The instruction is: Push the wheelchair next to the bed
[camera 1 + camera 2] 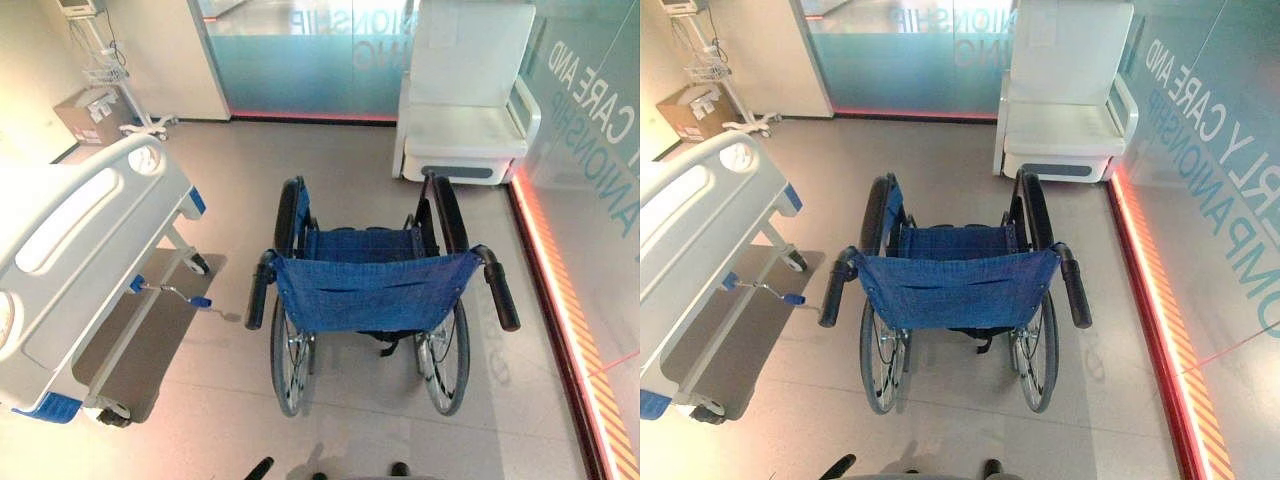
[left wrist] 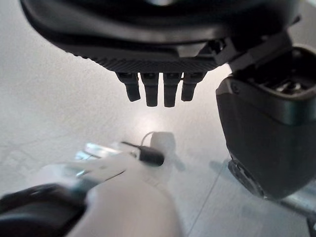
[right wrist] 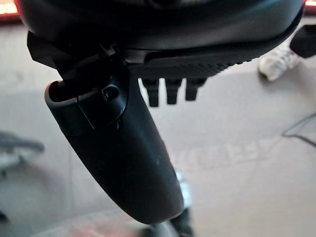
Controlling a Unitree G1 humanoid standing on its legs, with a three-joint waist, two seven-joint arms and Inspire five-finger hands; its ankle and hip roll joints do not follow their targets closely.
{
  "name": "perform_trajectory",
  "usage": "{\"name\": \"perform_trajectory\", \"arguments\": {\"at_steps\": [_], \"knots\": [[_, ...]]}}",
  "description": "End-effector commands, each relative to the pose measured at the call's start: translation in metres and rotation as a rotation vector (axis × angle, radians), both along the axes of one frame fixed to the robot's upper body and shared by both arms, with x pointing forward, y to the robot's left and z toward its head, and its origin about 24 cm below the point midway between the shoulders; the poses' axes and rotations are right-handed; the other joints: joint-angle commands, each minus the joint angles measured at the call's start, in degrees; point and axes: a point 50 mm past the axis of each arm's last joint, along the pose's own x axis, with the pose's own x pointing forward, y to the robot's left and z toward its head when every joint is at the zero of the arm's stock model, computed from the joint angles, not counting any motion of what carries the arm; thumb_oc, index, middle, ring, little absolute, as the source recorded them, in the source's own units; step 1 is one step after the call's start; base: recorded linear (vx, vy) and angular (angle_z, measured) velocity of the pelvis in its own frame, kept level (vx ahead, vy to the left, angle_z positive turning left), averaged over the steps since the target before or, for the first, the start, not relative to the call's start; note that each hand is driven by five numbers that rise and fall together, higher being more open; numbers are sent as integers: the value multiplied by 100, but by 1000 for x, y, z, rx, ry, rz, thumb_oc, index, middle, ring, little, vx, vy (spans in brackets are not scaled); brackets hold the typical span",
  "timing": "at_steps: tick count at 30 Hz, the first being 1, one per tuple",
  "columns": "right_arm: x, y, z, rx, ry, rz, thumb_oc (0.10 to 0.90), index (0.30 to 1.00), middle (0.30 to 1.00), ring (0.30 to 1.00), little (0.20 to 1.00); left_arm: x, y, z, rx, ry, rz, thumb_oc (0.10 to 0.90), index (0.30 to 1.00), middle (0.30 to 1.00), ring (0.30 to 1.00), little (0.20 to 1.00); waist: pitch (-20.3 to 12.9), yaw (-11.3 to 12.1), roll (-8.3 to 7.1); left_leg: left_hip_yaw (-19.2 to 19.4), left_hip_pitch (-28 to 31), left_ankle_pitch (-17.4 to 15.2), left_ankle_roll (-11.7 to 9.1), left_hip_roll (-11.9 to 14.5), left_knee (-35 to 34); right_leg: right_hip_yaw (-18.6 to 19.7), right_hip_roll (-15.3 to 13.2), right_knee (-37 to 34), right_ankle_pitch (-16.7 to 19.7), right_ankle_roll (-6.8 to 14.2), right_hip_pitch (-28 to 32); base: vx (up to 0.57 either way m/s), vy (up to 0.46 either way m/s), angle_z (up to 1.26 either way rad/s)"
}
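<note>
**Wheelchair at rest between bed and armchair**

We see the wheelchair (image 1: pixel 372 290) standing on the pale floor (image 1: pixel 520 400), its blue sling back toward us and both black push handles free. The bed (image 1: pixel 85 250) lies well apart to the left of the wheelchair, its white footboard nearest the chair and a blue-tipped crank (image 1: pixel 175 292) jutting from its frame toward the wheelchair's left handle. Beyond the wheelchair, a white armchair (image 1: pixel 465 110) stands against the frosted glass wall (image 1: pixel 300 60). In its wrist view we find our left hand (image 2: pixel 158 54) released, fingers hanging straight above the floor and holding nothing. Our right hand (image 3: pixel 163 44) likewise hangs slack, thumb and fingers extended, grasping nothing.
</note>
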Motion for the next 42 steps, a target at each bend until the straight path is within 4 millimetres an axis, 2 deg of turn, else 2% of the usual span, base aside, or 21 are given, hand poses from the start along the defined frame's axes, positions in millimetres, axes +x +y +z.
{"name": "perform_trajectory", "arguments": {"at_steps": [1,3,5,8,9,12,16,18,20,22,23,24,26,28,30,31,33,37,39,42], "knots": [[63,-21,15,-134,-223,-121,800,900,900,900,900,33,26,12,129,-102,112,800,900,900,900,900,323,-44,-77,-190,-421,167,-105,22,3,103,-275,137,206,132,-232,-47,-13,-7],[78,-33,25,-197,-312,-182,800,900,900,900,900,46,39,21,193,-158,163,800,900,900,900,900,392,-53,-82,-208,-490,185,-95,23,-5,141,-259,130,230,131,-307,-59,-17,0],[97,-49,42,-305,-426,-260,800,900,900,900,900,62,61,36,295,-244,253,800,900,900,900,900,475,-79,-92,-220,-566,216,-100,25,-13,164,-246,133,257,136,-388,-52,-12,0],[108,-61,57,-393,-512,-315,800,900,900,900,900,73,78,49,372,-308,302,800,900,900,900,900,507,-84,-108,-231,-611,232,-104,15,-7,167,-245,137,269,132,-420,0,0,0],[119,-73,72,-453,-578,-351,800,900,900,900,900,82,92,63,417,-364,337,800,900,900,900,900,537,-91,-117,-239,-639,245,-108,8,-3,170,-244,152,273,134,-450,0,0,0],[131,-84,91,-516,-655,-386,800,900,900,900,900,94,104,78,457,-442,368,800,900,900,900,900,579,-106,-124,-246,-686,259,-111,1,12,176,-250,184,272,131,-499,-11,1,0],[152,-101,130,-635,-797,-436,800,900,900,900,900,118,112,105,473,-614,410,800,900,900,900,900,686,-118,-107,-279,-788,298,-109,-15,31,195,-263,224,278,124,-588,-28,5,0],[162,-107,154,-736,-887,-470,800,900,900,900,900,133,113,122,477,-731,414,800,900,900,900,900,730,-109,-84,-304,-831,319,-99,-27,24,207,-259,231,277,115,-619,0,0,0],[172,-112,187,-853,-991,-483,800,900,900,900,900,151,112,149,488,-864,406,800,900,900,900,900,794,-98,-60,-348,-890,347,-81,-40,16,239,-254,254,269,101,-671,-37,16,-1],[176,-110,203,-913,-1041,-498,800,900,900,900,900,158,112,164,517,-930,386,800,900,900,900,900,822,-92,-49,-367,-919,359,-70,-45,13,255,-249,264,264,89,-697,-18,6,0],[180,-108,226,-1003,-1102,-508,800,900,900,900,900,166,111,187,557,-1012,366,800,900,900,900,900,835,-78,-33,-396,-941,367,-58,-55,3,266,-245,278,252,80,-714,0,0,0],[181,-108,236,-1055,-1133,-519,800,900,900,900,900,169,112,199,590,-1057,347,800,900,900,900,900,840,-68,-27,-409,-949,369,-54,-60,-1,264,-246,282,246,76,-717,0,0,0],[181,-107,247,-1109,-1174,-535,800,900,900,900,900,172,112,212,620,-1109,334,800,900,900,900,900,844,-58,-21,-417,-954,372,-52,-62,-4,259,-249,287,241,73,-717,0,0,0],[182,-105,274,-1166,-1289,-582,800,900,900,900,900,182,108,244,658,-1229,306,800,900,900,900,900,819,-47,-23,-427,-945,378,-50,-61,-8,233,-263,291,223,76,-686,31,9,0],[182,-102,286,-1195,-1355,-595,800,900,900,900,900,185,105,258,664,-1282,286,800,900,900,900,900,811,-36,-27,-435,-934,381,-47,-59,-7,216,-269,294,217,70,-666,16,1,0],[185,-95,305,-1200,-1465,-588,800,900,900,900,900,190,98,276,656,-1354,251,800,900,900,900,900,825,-18,-29,-443,-966,435,-39,-65,18,209,-272,317,254,52,-683,0,0,0],[186,-91,315,-1207,-1523,-575,800,900,900,900,900,192,94,285,645,-1394,223,800,900,900,900,900,808,-7,-28,-454,-941,396,-40,-64,2,209,-271,314,207,56,-659,19,-2,0],[191,-74,352,-1211,-1752,-476,800,900,900,900,900,196,81,327,658,-1584,96,800,900,900,900,900,821,38,-46,-432,-957,433,-44,-60,35,189,-278,332,223,42,-644,-12,-6,0],[191,-71,366,-1197,-1833,-437,800,900,900,900,900,194,80,347,693,-1666,54,800,900,900,900,900,795,58,-66,-414,-941,428,-51,-61,34,175,-278,324,219,45,-617,-17,-7,0],[190,-67,379,-1165,-1912,-382,800,900,900,900,900,190,79,366,723,-1757,8,800,900,900,900,900,761,80,-94,-380,-915,402,-65,-56,49,154,-286,314,203,48,-573,0,0,0]]}}
